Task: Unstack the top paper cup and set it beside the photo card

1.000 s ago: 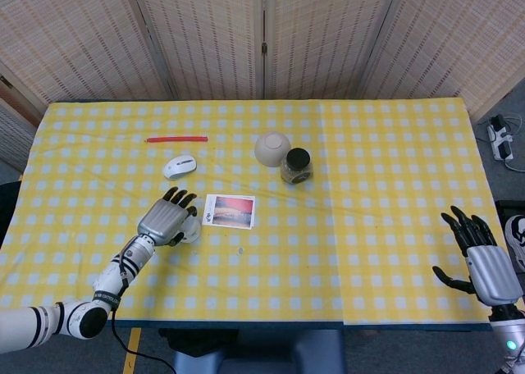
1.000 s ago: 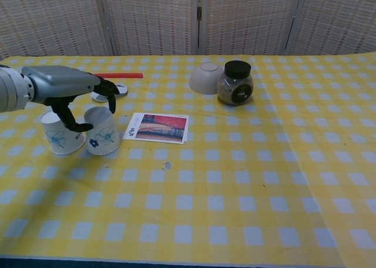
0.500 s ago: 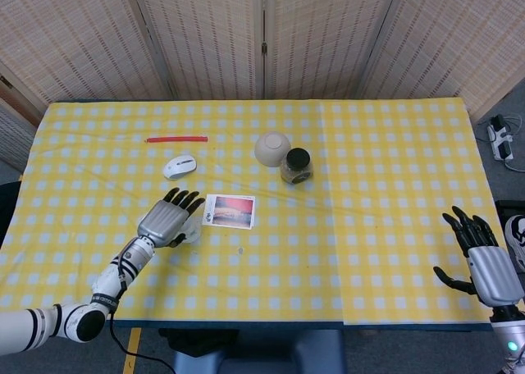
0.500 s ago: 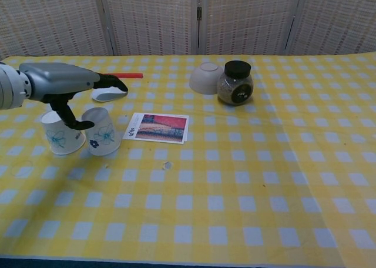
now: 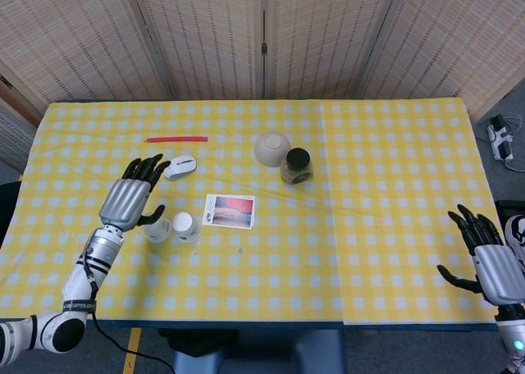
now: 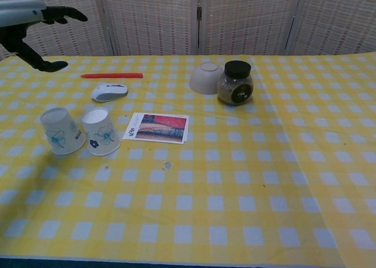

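Two white paper cups with blue flower prints stand upside down side by side on the yellow checked cloth. The one nearer the card (image 5: 185, 227) (image 6: 101, 131) sits just left of the photo card (image 5: 230, 211) (image 6: 158, 127). The other cup (image 5: 158, 229) (image 6: 60, 131) stands to its left. My left hand (image 5: 131, 197) (image 6: 32, 20) hovers above and left of the cups, fingers spread, holding nothing. My right hand (image 5: 492, 263) is open at the table's near right corner, far from the cups.
A white computer mouse (image 5: 180, 166) (image 6: 108, 91) and a red pen (image 5: 176, 139) (image 6: 111, 75) lie behind the cups. An upturned white bowl (image 5: 271, 148) (image 6: 205, 78) and a black-lidded jar (image 5: 296, 166) (image 6: 235, 83) stand at centre back.
My left hand has let go of the cup beside the card, lifted up and drawn back to the left. Both cups now stand uncovered. The right hand has barely moved.
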You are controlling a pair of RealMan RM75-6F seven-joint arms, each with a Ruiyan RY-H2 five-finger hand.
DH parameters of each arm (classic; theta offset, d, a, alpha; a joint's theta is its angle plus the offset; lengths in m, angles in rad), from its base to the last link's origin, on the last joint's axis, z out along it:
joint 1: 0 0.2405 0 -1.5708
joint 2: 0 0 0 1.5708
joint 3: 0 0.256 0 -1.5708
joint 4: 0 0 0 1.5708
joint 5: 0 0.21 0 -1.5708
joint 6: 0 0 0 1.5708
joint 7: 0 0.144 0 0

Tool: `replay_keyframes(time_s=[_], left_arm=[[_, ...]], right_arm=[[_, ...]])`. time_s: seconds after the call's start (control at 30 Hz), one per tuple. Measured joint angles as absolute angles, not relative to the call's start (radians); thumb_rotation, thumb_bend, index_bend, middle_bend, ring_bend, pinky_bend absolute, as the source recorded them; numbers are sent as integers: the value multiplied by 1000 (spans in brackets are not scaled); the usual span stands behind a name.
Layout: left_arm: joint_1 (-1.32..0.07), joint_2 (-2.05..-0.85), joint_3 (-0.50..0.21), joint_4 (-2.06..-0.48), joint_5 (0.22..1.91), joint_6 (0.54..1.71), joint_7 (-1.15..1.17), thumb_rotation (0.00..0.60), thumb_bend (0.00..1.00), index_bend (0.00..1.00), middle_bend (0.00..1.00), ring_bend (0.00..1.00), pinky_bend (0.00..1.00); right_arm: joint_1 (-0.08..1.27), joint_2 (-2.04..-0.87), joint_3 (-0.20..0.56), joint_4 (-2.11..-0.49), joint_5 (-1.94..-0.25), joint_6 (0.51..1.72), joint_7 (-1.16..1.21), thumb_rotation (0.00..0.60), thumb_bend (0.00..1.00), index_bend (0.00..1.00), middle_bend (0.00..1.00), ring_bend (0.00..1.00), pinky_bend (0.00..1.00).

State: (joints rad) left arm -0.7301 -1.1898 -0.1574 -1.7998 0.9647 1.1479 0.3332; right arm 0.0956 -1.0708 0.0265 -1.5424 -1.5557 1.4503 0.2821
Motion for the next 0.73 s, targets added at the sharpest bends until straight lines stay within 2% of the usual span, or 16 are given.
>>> replay_keyframes(time_s=[0.27, 0.73], left_arm=[[-523, -1149, -78, -1802, 1110, 1383, 278, 600, 445, 105, 41, 41, 0], [-280, -1198, 27, -1721, 1295, 1606, 252, 600, 445, 117, 44, 40, 0]], right_arm=[[115, -1072, 27, -1512, -1580, 1438, 338, 600, 279, 33, 6, 106, 0], [138, -1107, 10, -1468, -1617, 1427, 397, 600, 279, 51, 12, 110, 0]])
